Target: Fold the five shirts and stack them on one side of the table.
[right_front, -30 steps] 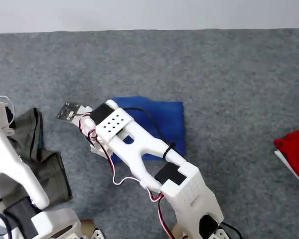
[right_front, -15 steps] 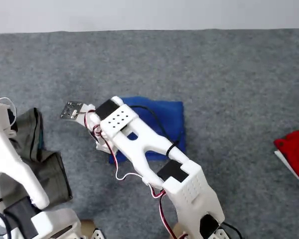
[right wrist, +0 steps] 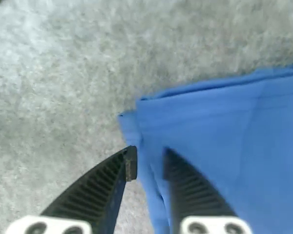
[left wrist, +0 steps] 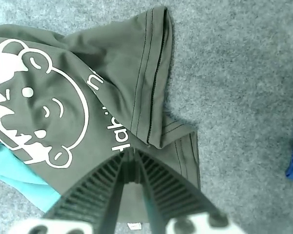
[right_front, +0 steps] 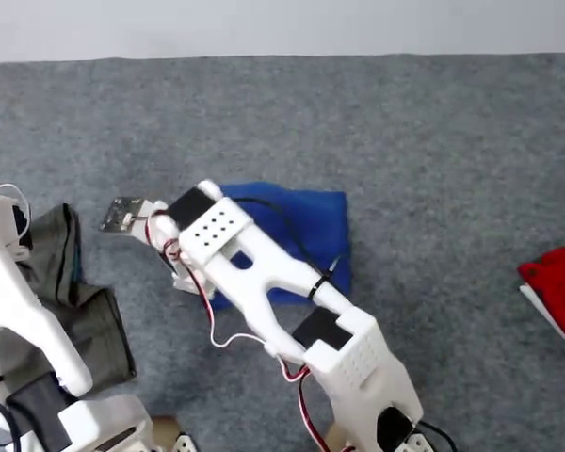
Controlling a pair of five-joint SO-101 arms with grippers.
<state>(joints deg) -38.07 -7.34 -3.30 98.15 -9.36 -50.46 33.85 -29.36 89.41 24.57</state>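
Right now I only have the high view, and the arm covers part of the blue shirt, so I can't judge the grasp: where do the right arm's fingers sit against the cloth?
Observer: In the right wrist view the right gripper straddles the folded edge of the blue shirt, with its fingers slightly open.
Operator: And the left arm, over by the grey pile?
Observer: The left gripper is shut and hangs over the grey shirt, close to a hemmed sleeve.
Operator: Which way up does that grey one lie?
Observer: Its white bear print faces up.
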